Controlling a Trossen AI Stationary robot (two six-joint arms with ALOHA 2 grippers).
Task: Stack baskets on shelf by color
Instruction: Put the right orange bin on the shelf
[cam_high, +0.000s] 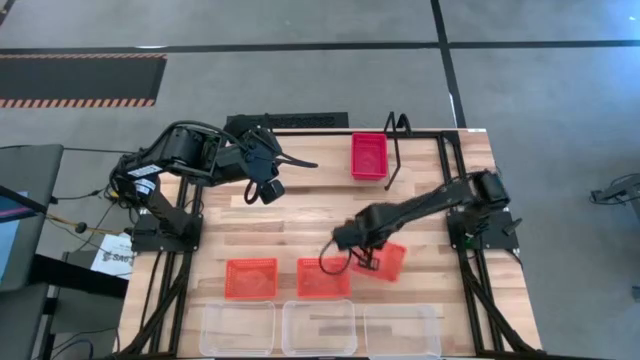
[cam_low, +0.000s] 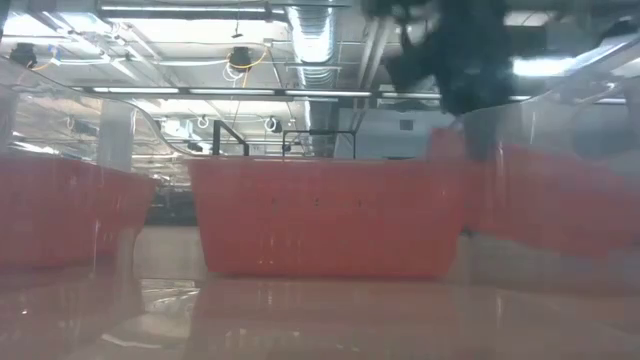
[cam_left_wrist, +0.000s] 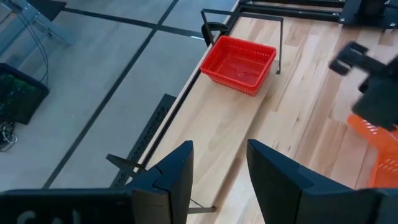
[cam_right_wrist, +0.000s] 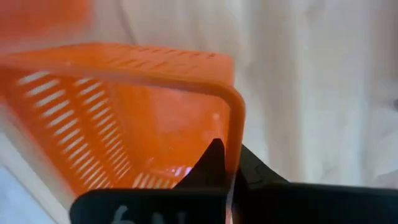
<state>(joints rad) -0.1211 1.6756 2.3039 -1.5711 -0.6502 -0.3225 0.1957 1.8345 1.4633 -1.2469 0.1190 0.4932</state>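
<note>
Three orange baskets stand in a row at mid-table: one (cam_high: 250, 278), one (cam_high: 323, 278), and a third (cam_high: 390, 262) on which my right gripper (cam_high: 362, 262) is shut. Three clear baskets (cam_high: 318, 327) line the near edge. A red basket (cam_high: 368, 157) rests with its bottom on the wooden shelf at the far edge, beside the shelf's thin black wire bracket (cam_high: 400, 140). My left gripper (cam_high: 268, 190) hovers open above the far left of the table, holding nothing. My right gripper pinches the rim of the third orange basket's side wall (cam_right_wrist: 231, 146), close to a corner, one finger inside the basket and one outside. The fingers come from above, pointing down. The basket sits askew to the row; whether it is clear of the table I cannot tell.
A larger black tube frame (cam_high: 455, 200) runs along the table's right side by the right arm's base. Bare wood lies between the orange row and the red basket (cam_left_wrist: 239, 62). In the low view the clear basket walls (cam_low: 560, 200) stand in front of the orange ones.
</note>
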